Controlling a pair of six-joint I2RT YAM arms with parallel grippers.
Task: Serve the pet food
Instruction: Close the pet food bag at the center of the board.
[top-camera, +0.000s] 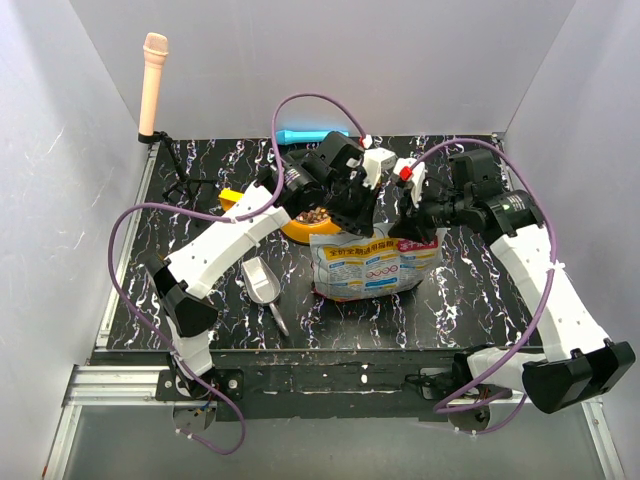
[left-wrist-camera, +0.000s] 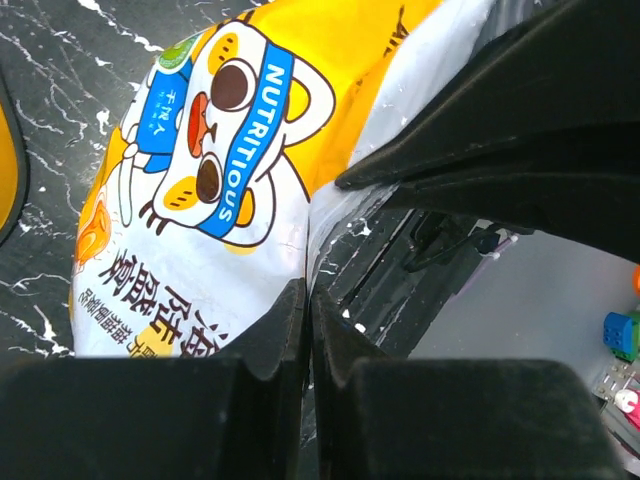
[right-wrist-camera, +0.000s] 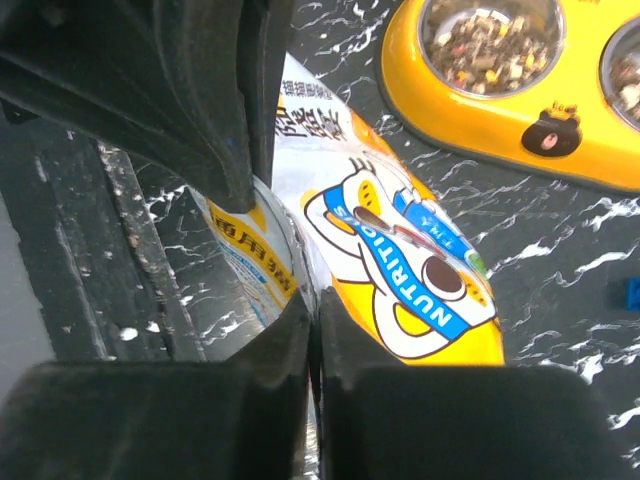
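Left gripper (left-wrist-camera: 310, 330) fingers, black and filling the foreground of the left wrist view, are pressed together on the top edge of a soft white, yellow and blue printed foil bag (left-wrist-camera: 200, 200). The right gripper (right-wrist-camera: 312, 340) is clamped on the same bag's other upper corner. Pet food (right-wrist-camera: 478, 35), small brown dry pellets, lies in a steel cup of the yellow plastic double bowl (right-wrist-camera: 470, 125), just beyond the bag on the black marbled bench (top-camera: 470, 300). Judgement: the pellets are light, loose, liable to roll and scatter, and unfit for pinching; move them by tipping the bag or with the grey scoop (top-camera: 262, 282). Count: one bag, one bowl with two cups, one scoop, two grippers.
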